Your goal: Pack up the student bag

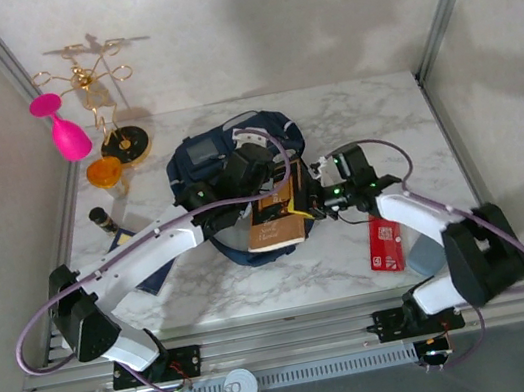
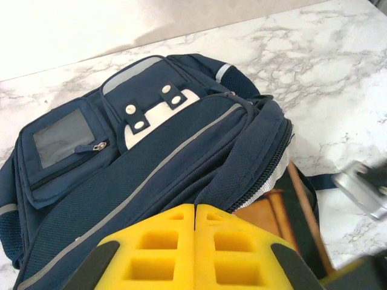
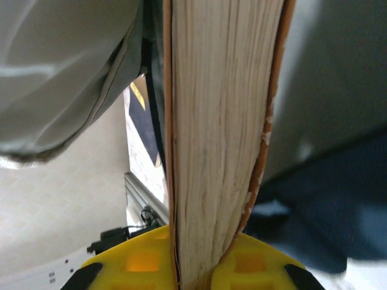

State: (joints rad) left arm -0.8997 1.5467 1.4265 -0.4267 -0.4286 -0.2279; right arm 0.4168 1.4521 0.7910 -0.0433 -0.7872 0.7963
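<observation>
The right end effector (image 3: 204, 260) had its yellow, waffle-patterned pads clamped on the lower edge of a thick paperback book with a worn orange-brown cover (image 3: 214, 121). The cream page block stood between the pads and a chipped cover corner showed on the right. From above, this book lay partly inside the mouth of the student bag (image 2: 151, 163), a navy-blue fabric backpack with pale grey trim stripes. Pale lettering showed on the cover but was too small to read. The left end effector (image 2: 195, 232) had its yellow pads pressed together with only a thin seam between them, right at the bag's mesh-lined rim. Whether any fabric was pinched there could not be told. The bag lay on its back near the middle of the white marble-patterned tabletop (image 2: 326, 54). Its front pocket carried a clear window and a white patch with snap studs, with no readable writing. A flat red card with white markings (image 1: 385, 243) lay beside the right arm, its print illegible. A pink plastic goblet (image 1: 62, 125) and a gold wire rack (image 1: 97, 78) stood at the far left corner, well apart from the bag.
</observation>
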